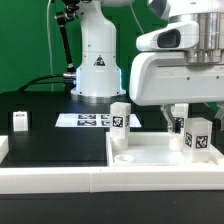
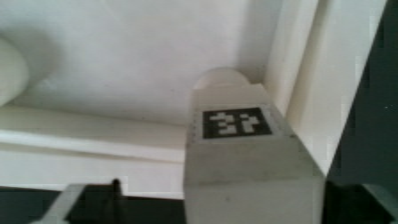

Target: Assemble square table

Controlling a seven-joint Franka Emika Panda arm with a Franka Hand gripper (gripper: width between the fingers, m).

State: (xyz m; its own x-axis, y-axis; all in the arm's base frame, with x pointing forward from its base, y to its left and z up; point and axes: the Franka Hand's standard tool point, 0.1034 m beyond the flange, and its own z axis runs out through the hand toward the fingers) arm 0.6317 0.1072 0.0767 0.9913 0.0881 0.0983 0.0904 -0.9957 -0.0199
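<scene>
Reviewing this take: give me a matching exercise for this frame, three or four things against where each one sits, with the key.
Things:
1. leg peg
2. leg peg
3. leg peg
4. marker board

Places:
A. under the gripper, in the square top
B. flat on the black board, before the robot base
C. alone near the exterior view's left edge
D. at the square top's back left corner

Pairs: 1-C, 2-D, 3-A, 4-B
</scene>
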